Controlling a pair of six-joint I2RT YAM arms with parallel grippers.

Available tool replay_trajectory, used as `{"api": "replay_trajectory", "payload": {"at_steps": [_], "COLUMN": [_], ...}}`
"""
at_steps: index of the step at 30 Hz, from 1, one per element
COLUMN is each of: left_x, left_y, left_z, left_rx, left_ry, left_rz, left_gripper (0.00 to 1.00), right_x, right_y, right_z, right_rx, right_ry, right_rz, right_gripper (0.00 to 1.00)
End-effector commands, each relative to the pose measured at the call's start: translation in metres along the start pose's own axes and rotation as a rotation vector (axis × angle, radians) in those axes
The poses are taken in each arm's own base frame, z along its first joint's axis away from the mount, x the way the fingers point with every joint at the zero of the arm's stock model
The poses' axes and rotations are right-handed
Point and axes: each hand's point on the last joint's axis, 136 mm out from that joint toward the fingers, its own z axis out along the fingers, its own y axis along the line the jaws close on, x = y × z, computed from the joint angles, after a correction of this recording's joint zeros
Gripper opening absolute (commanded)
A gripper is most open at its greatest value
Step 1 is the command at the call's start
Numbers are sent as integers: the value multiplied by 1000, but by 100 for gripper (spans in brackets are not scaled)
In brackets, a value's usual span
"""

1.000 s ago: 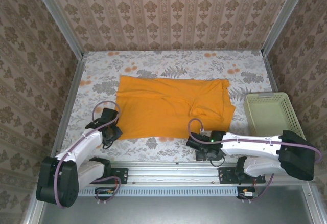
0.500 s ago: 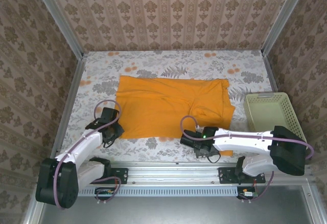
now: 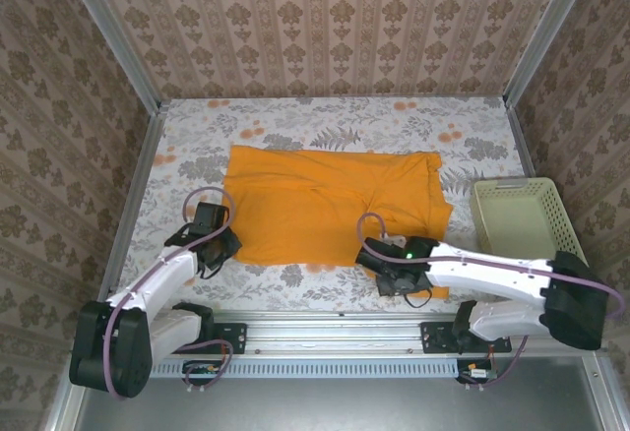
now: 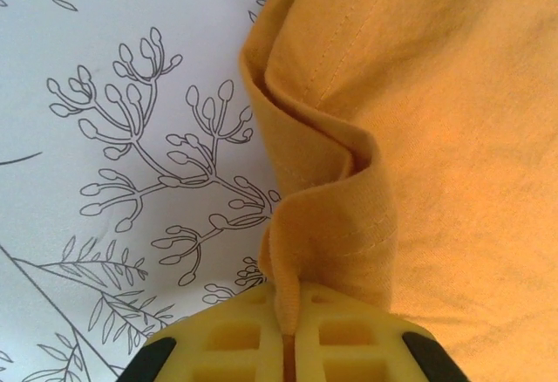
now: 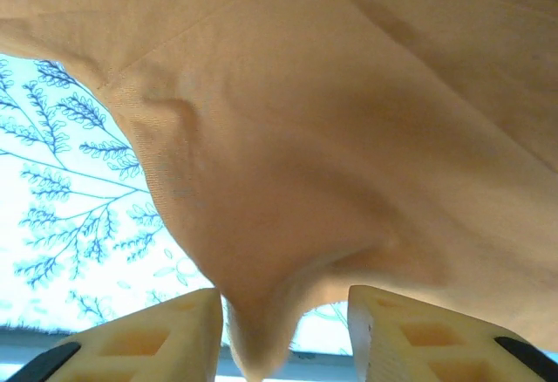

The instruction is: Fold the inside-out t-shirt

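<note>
The t-shirt (image 3: 335, 200) lies spread flat at mid-table (image 3: 295, 121), a plain orange face up, its near hem close to the table's near edge. Open floral surface runs along the far side and to the left. The basket (image 3: 512, 187) stands at the right edge, just apart from the shirt.

The left gripper (image 4: 283, 334) is closing on the near-left hem, which buckles into a ridge ahead of the fingers. The right gripper (image 5: 283, 312) has its jaws parted, with a hanging peak of cloth between them, unpinched.

From above, the right arm covers the shirt's near-right corner; an orange scrap shows beneath it.
</note>
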Motion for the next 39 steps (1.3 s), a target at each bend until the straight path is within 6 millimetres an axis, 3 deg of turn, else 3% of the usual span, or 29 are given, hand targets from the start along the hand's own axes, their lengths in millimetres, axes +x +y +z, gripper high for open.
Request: {"api": "replay_trajectory", "payload": {"at_steps": [1,4,9,14,19,22,31,33,36,39], "left_x": [-12,-18,-25,-33,-37,-36,-35,-36,-40,-39], "left_y": [-2,4,7,13,14,20,46,51,50,46], "left_z": [-4,0,4,3,1,-2,-9,-10,-12,-11], "left_rx": [-14,-40,-41,-43,-26,-34,-48,-44,-23,-6], "left_ry": [-27,-44,-29,-34,-36,-42,-74,-83,-93,-78], "left_rz": [25,29,22,-3,-36,-53,-193,-226,-227,-211], "left_gripper": [7,7,4,1,0,0,0,0,0,0], "right_x": [9,18,16,-2,-15,-21,-58,-67,-72,-57], "right_y": [-43,-66,-70,-44,-6,7,36,40,36,29], "right_z": [-9,-4,10,17,48,69,96,96,78,56], "right_rx": [138,199,190,142,56,42,-12,-13,29,42], "right_ry": [-20,-12,-5,5,64,98,86,91,70,68], "right_rz": [48,129,215,174,169,162,84,63,21,6], "right_gripper": [46,47,50,52,51,50,50,48,49,51]}}
